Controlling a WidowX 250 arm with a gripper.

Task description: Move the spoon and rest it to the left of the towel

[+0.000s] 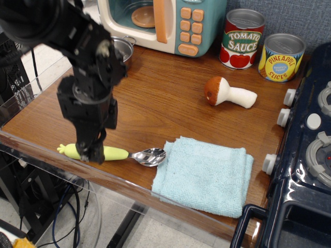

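Observation:
The spoon (118, 153) lies flat near the table's front edge, its lime-green handle pointing left. Its silver bowl (150, 156) touches the left edge of the light blue towel (204, 173). My gripper (93, 150) hangs just above the middle of the handle, pointing down. Its fingers look parted and hold nothing. The arm hides part of the handle.
A toy mushroom (227, 93) lies behind the towel. A tomato sauce can (242, 39) and a pineapple can (281, 57) stand at the back right. A toy microwave (165, 23) and a metal pot (120, 51) are at the back. A toy stove (305, 155) borders the right.

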